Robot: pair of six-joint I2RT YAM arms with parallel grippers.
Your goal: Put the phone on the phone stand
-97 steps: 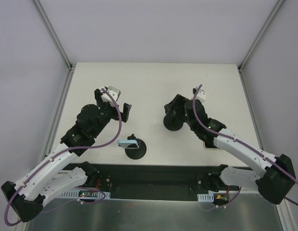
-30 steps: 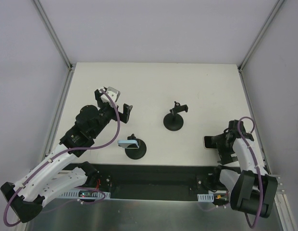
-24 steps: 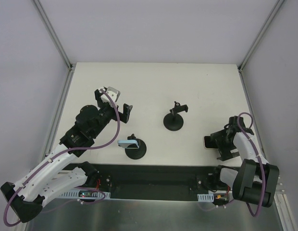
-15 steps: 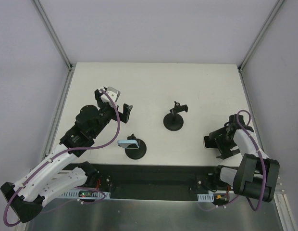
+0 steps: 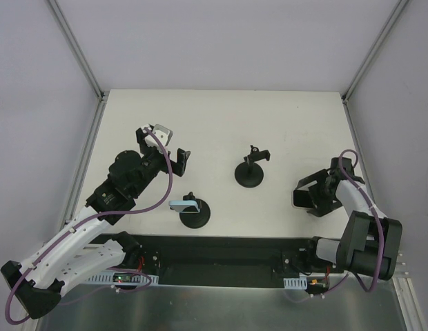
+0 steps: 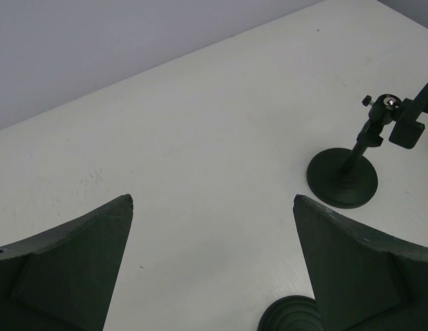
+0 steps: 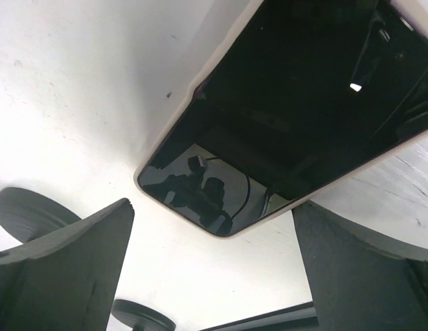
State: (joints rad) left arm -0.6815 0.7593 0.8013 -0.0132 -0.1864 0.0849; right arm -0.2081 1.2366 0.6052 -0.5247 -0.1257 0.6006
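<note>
Though flat beneath spread right fingers [image 7: 65,265], phone [image 7: 297,103] partly out of frame; left fingers [image 6: 69,269] spread too.

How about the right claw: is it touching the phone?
Cannot tell. In the right wrist view, one fingertip of the open right claw borders the phone; neither contact nor gap shows plainly.

phone [image 7: 297,103]: glossy black screen, cream edge
phone stand [image 5: 250,176]: black
table [image 5: 221,124]: off-white
cable [image 5: 172,181]: purple
</note>
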